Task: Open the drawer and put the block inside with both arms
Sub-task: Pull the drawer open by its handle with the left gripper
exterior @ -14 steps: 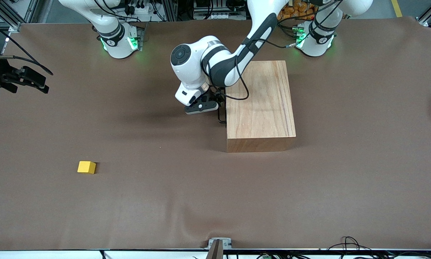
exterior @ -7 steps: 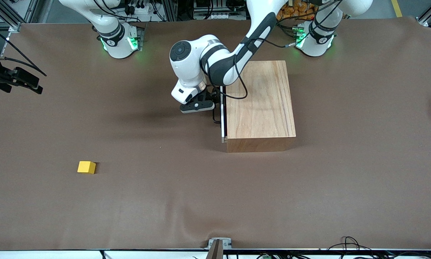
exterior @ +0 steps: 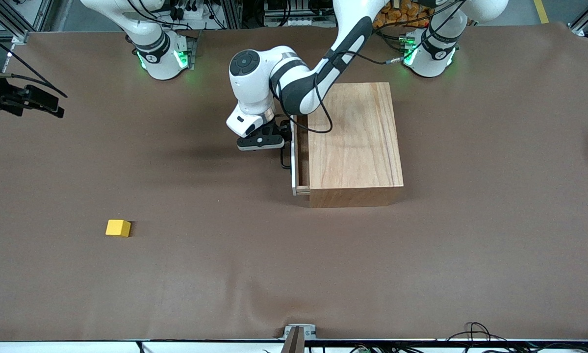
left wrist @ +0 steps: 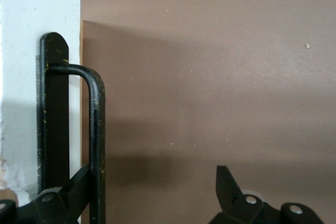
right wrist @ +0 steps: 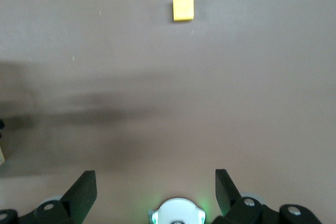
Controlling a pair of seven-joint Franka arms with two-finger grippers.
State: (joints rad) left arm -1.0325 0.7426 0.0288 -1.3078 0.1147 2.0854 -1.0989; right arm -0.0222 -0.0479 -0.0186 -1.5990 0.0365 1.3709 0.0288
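R gripper hung at frame's upper-left edge, jaws apart, empty. Block sat lower left, bare cloth all round. Center: L gripper, jaws wide, one finger hooked inside handle; drawer partly out of box.

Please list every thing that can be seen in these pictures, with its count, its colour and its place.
wooden box: one, light wood, on the table toward the left arm's end.
drawer: one, light wood with a white front, pulled slightly out of the wooden box.
handle: one, black wire, on the drawer's front.
block: one, yellow, on the table toward the right arm's end, nearer the front camera than the wooden box.
table: one, brown cover.
left gripper: one, black, open, one finger hooked inside the handle.
right gripper: one, black, open, waiting over the table's edge at the right arm's end.
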